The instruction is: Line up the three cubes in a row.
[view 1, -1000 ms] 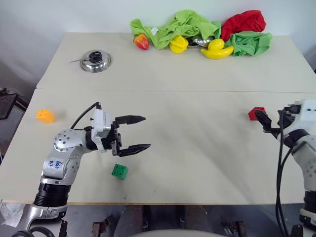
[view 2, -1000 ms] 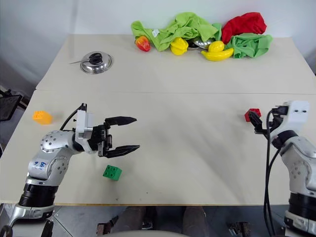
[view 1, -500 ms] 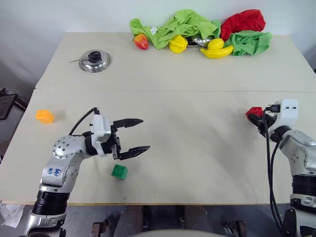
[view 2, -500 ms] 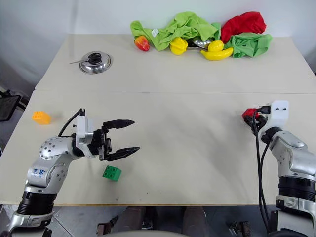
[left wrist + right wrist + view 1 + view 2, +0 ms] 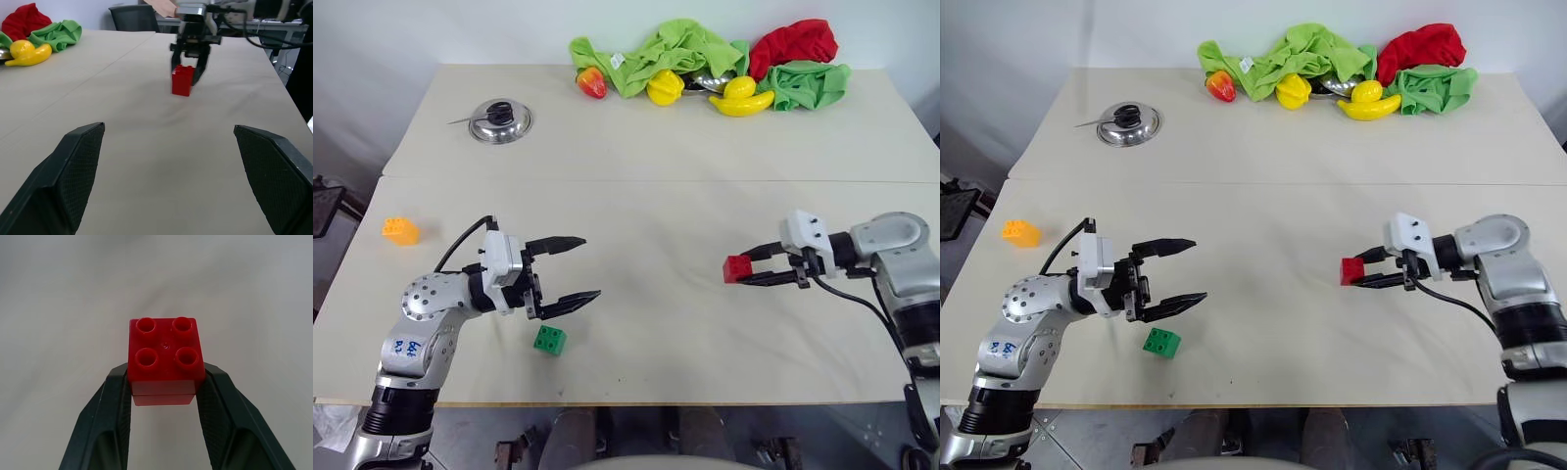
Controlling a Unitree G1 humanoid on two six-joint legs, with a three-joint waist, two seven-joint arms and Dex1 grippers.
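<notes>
Right gripper [image 5: 747, 273] jaws clamp the studded red plastic cube [image 5: 737, 268]; left gripper [image 5: 576, 268] jaws apart

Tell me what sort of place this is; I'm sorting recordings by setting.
Probably a robot lab or test room: plain beige tables set against a bare wall, toy props such as a red cube and a yellow toy fruit, and office chairs in the left wrist view.
</notes>
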